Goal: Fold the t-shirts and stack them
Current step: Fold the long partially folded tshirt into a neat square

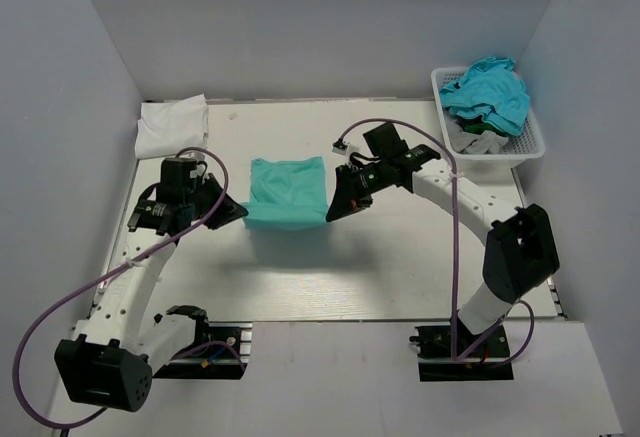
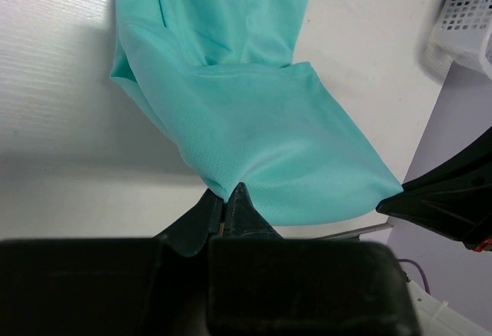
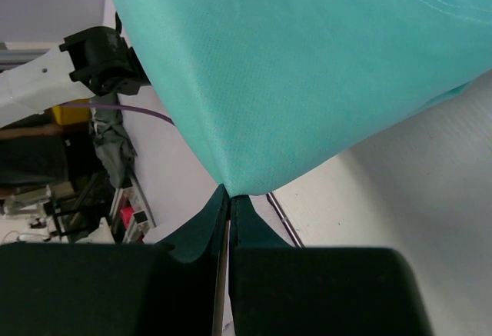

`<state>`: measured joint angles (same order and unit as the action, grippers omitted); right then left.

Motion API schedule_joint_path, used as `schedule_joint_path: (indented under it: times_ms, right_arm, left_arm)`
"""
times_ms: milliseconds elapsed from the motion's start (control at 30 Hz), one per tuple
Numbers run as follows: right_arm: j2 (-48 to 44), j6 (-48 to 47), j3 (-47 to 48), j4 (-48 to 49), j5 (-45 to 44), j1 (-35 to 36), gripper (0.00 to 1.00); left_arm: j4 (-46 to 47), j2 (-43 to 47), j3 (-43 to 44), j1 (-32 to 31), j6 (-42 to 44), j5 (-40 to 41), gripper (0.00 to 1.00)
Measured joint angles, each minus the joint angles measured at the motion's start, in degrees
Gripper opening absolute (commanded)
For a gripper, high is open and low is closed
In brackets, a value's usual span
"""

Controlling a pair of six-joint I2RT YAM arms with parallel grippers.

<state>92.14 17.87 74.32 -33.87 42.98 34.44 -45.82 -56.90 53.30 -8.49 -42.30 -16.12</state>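
A mint sea-green t-shirt [image 1: 287, 193] hangs lifted over the middle of the table, its far part still draped on the tabletop. My left gripper [image 1: 243, 214] is shut on its near left corner, and my right gripper [image 1: 331, 215] is shut on its near right corner. The left wrist view shows the cloth [image 2: 261, 151] pinched at my gripper [image 2: 227, 196], with a fold running across it. In the right wrist view the cloth [image 3: 292, 74] stretches up from my shut gripper [image 3: 231, 194]. A white t-shirt [image 1: 171, 125] lies folded at the back left. Turquoise-blue t-shirts [image 1: 488, 92] are heaped in the basket.
The white lattice basket [image 1: 528, 145] stands at the back right corner, also holding grey and dark green cloth [image 1: 478, 137]. Grey walls close in the table on three sides. Purple cables loop off both arms.
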Motion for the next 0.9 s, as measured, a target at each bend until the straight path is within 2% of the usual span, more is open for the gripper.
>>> schedule_joint_path:
  times_ms: [433, 667, 900]
  right_arm:
    - [10.3, 2.1, 6.0, 4.2, 8.9, -5.0, 0.0]
    - [18.4, 2.7, 13.6, 5.9, 10.1, -7.5, 0.0]
    - [29.3, 5.3, 23.9, 8.3, 10.5, -10.1, 0.0]
  left_arm:
    - [9.9, -5.3, 0.0, 0.8, -3.0, 4.2, 0.0]
    - [17.0, -15.5, 1.9, 0.8, -4.3, 7.7, 0.0]
    - [23.0, -25.2, 7.7, 0.9, -4.7, 10.5, 0.0]
